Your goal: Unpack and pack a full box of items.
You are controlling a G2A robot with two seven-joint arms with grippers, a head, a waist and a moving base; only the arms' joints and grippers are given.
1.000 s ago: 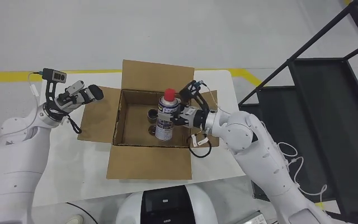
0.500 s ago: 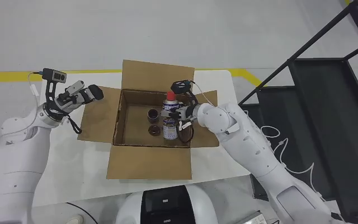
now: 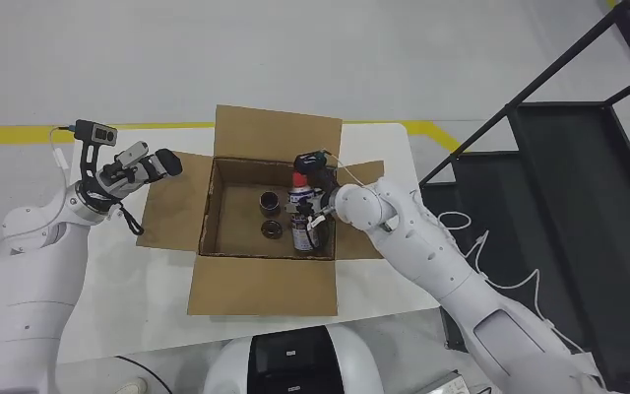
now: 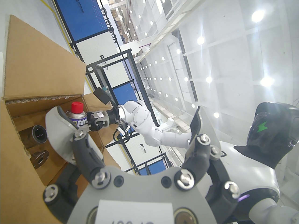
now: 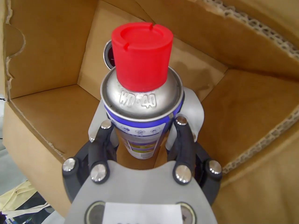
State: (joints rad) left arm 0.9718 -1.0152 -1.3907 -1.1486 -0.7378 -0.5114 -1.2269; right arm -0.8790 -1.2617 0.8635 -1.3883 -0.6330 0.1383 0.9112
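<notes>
Right gripper point(image 5: 144, 127) clamps a spray can point(image 5: 142, 99) inside the box point(image 3: 224, 258).
Its 2 fingers are closed on the can's body, 1 on each side, holding the red-capped can on its side near the open cardboard box's right wall. 2 dark round parts point(image 3: 268, 204) lie just beside it on the box floor. The left gripper point(image 3: 159, 164) hangs by the box's left flap, spread wide with nothing in it.
</notes>
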